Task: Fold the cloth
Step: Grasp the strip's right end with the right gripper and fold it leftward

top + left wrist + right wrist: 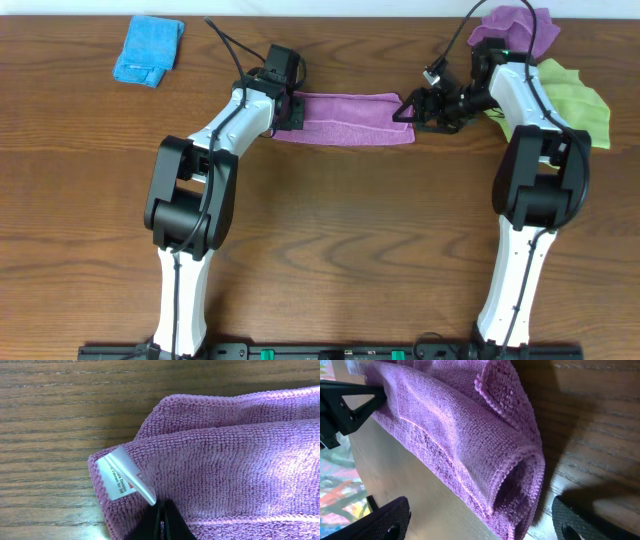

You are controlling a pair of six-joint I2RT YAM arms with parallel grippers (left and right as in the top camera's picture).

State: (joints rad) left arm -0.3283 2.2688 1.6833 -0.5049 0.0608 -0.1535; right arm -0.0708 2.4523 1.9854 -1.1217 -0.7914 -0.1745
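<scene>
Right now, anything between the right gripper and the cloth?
Nothing visible. The right gripper is open around the folded end of the cloth, which lies directly between its fingers; the left gripper pinches the other end.

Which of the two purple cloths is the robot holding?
The flat purple cloth mid-table, pinched by the left gripper; the bunched purple cloth lies apart at the far right corner.

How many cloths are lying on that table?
4: a blue cloth far left, the folded purple cloth mid-table, a bunched purple cloth far right, a green towel beside it, partly covered. More could hide beneath.
</scene>
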